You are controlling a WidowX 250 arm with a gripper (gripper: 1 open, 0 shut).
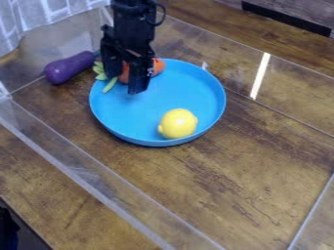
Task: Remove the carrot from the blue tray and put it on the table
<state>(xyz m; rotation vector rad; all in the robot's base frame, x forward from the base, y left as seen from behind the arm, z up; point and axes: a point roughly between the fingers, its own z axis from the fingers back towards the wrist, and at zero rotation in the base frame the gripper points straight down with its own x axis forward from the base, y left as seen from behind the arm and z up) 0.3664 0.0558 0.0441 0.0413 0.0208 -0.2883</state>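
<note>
Straddling, jaws spread and ungrasped, with gripper (125, 80), the carrot (140, 69) lying inside blue tray (196, 122)'s far-left rim; table placement pending.

orange carrot (131, 70) at blue tray (196, 98) back-left rim, wood table (248, 186)

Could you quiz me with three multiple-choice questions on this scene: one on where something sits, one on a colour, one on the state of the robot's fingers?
1. Where is the lemon?
A. in the blue tray
B. on the table
C. held by the robot

2. What colour is the eggplant beside the tray?
A. green
B. purple
C. red

3. How are the gripper fingers?
A. shut on the lemon
B. open around the carrot
C. out of view

Answers:
1. A, it rests inside the rim.
2. B, it is purple.
3. B, the fingers stand spread astride the orange carrot.
</note>
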